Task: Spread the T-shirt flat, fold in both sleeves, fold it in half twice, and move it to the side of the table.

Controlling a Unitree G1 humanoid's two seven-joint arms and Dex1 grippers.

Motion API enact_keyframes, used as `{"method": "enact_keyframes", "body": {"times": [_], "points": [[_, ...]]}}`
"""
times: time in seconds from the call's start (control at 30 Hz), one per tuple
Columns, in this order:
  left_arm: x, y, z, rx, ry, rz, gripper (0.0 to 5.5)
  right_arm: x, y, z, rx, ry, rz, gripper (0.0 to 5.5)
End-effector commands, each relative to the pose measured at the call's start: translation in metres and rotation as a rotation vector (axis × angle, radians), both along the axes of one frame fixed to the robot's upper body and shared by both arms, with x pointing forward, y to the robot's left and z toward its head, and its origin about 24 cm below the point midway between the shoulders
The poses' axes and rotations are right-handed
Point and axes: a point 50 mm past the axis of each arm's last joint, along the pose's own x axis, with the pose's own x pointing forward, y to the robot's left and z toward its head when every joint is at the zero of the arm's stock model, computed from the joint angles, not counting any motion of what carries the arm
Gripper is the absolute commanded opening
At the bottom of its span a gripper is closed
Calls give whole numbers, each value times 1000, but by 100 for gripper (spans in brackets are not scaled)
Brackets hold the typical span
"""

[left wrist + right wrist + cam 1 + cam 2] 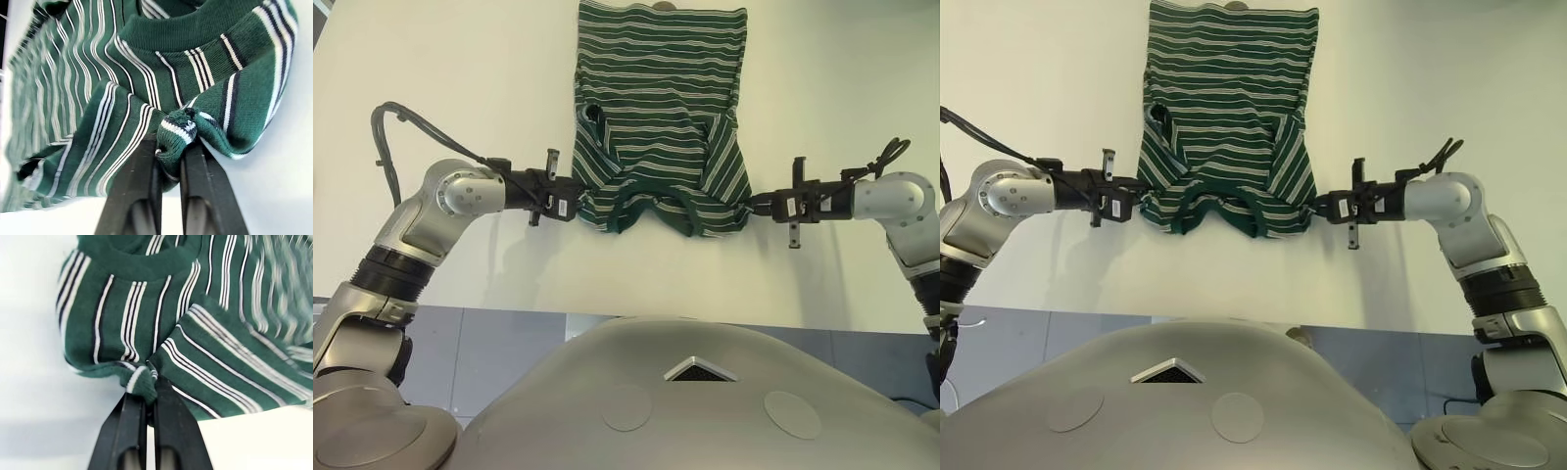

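Both near corners of the T-shirt (656,98), centre frame on the desk (450,69), sit clenched in left gripper (576,202) and right gripper (750,206).

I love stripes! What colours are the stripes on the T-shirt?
White and dark stripes on a green T-shirt, clearest in the left wrist view.

Silver-grey arms (440,211), black jaws (black cables (379,137) looping).

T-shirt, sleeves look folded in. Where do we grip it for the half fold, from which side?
Grip the T-shirt at its two near corners beside the collar, one per hand, each coming in low from its own side. It lies lengthwise, hem farthest, so these corners should carry over cleanly. The left hand and right hand are shut there.
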Motion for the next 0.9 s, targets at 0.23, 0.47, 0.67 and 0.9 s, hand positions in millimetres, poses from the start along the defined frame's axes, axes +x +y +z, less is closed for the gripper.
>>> {"method": "enact_keyframes", "body": {"times": [0.23, 0.47, 0.67, 0.9], "points": [[-60, -8, 43, -233, 672, 179, 0, -2, -22, 69, 168, 552, -124, 0], [34, 18, 48, -449, 467, 628, 0, 112, 19, 68, 317, 264, -383, 0], [98, 38, 50, -596, 260, 946, 0, 160, 55, 48, 265, 139, -538, 0], [107, 28, 27, -596, 294, 1050, 87, 170, 63, 30, 194, 114, -726, 71]]}}
